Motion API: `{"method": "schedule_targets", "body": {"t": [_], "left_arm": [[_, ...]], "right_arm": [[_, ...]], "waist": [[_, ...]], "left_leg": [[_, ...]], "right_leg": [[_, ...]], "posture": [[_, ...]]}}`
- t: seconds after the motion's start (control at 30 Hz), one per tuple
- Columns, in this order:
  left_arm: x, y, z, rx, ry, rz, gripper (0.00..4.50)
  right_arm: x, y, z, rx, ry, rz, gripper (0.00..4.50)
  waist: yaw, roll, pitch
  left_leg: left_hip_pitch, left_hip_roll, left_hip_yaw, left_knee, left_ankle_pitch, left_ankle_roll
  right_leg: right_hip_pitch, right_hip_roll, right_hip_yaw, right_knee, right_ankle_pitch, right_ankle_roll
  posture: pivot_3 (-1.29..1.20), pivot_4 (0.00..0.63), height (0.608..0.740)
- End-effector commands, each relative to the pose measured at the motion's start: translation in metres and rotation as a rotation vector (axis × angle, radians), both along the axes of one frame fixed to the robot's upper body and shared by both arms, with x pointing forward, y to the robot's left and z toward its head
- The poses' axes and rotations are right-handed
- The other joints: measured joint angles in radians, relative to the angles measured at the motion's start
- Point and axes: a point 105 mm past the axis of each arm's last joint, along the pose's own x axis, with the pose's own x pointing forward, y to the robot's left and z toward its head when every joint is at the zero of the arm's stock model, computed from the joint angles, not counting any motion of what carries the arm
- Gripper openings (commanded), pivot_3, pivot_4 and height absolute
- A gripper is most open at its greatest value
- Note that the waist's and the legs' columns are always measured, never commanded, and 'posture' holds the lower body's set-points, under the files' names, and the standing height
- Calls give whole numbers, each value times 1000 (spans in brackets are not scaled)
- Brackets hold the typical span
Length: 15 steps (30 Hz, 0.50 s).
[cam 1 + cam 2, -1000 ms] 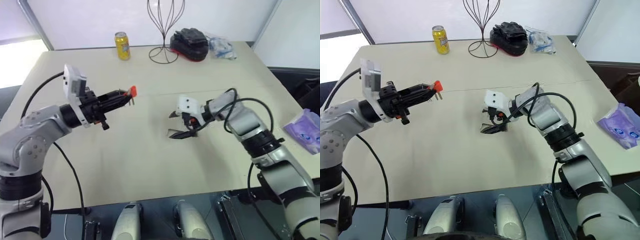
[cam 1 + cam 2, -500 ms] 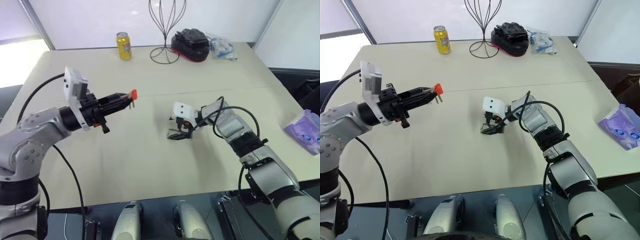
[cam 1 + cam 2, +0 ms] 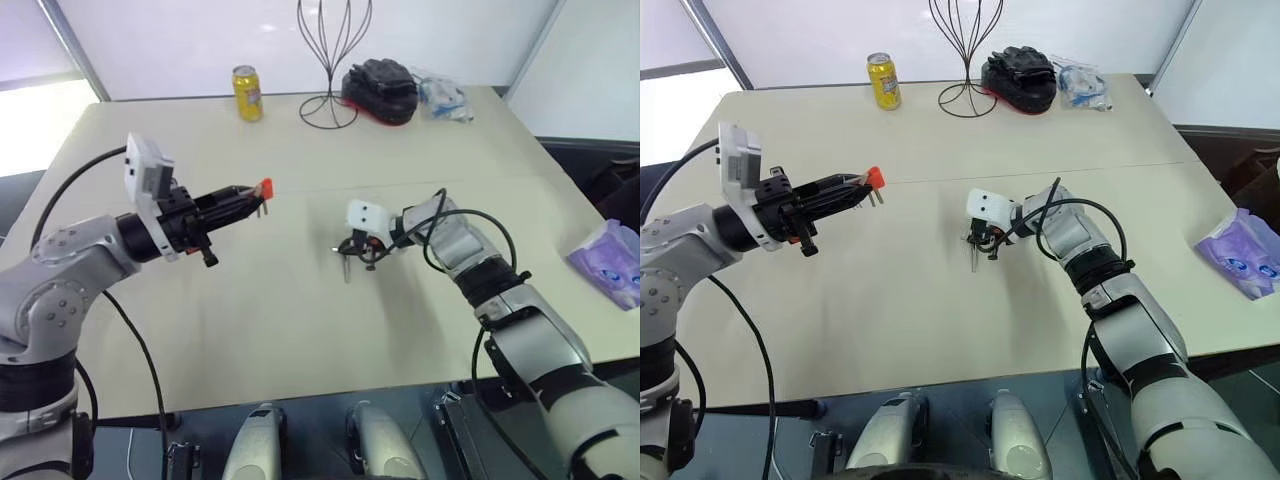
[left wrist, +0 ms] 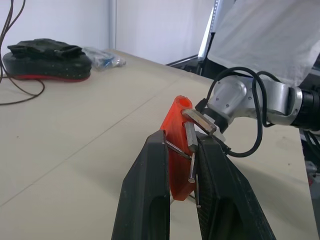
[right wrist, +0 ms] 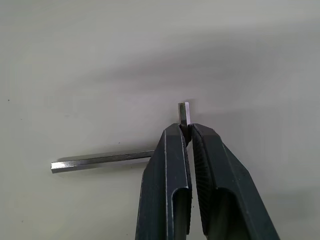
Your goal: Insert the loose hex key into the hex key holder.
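The orange-red hex key holder (image 4: 178,145) sits pinched in my left gripper (image 3: 250,197), held in the air over the left half of the table; short grey keys stick out of it between the fingers (image 4: 150,185). The loose hex key (image 5: 102,160) lies on the beige table (image 3: 300,330) near its middle, its long arm flat and its short bent end (image 5: 184,113) poking out past the fingertips. My right gripper (image 5: 186,131) is shut on the key at its bend, low at the tabletop; from the head it shows as (image 3: 352,250).
At the table's far edge stand a yellow can (image 3: 246,92), a black wire stand (image 3: 330,60), a black and red pouch (image 3: 380,88) and a clear plastic bag (image 3: 440,95). A purple packet (image 3: 610,262) lies at the table's right edge.
My right gripper's fingers, spread wide a moment ago, have closed onto the loose hex key after sinking a little toward the table. The left arm with the holder has kept still.
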Motion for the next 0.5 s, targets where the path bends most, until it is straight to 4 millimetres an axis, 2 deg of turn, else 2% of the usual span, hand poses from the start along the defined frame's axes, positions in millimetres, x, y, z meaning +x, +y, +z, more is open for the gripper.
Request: {"method": "schedule_targets", "body": {"t": [0.03,0.07,0.17,0.27,0.4,0.5], "left_arm": [[-1,3,11,2,-55,9,288],[0,3,12,2,-55,8,288],[4,0,11,-12,-49,2,288],[7,0,11,-34,-33,-4,288],[11,-1,12,-51,-17,-22,288],[17,-3,12,-62,3,-36,288]], "right_arm": [[3,-6,-3,8,-20,-49,16],[5,-5,0,25,-40,-58,16],[23,5,57,203,-393,-88,16],[25,7,111,287,-752,-94,16],[6,13,175,397,-1126,-53,16],[-13,20,202,420,-1323,28,16]], "waist": [[1,0,0],[1,0,0],[0,0,0],[0,1,1],[-2,1,1],[-1,1,1]], "left_leg": [[0,0,0,0,0,0],[0,0,0,0,0,0],[0,0,0,0,0,0],[-3,0,1,0,0,0],[-7,0,1,-1,0,0],[-8,0,0,-1,0,0]], "right_leg": [[0,0,0,0,0,0],[0,0,0,0,0,0],[0,0,0,0,0,0],[-4,0,1,0,0,0],[-8,0,1,0,0,0],[-10,0,1,0,0,0]], "posture": [[0,150,740],[0,150,740],[0,150,740],[0,150,740],[0,150,740],[0,150,740]]}}
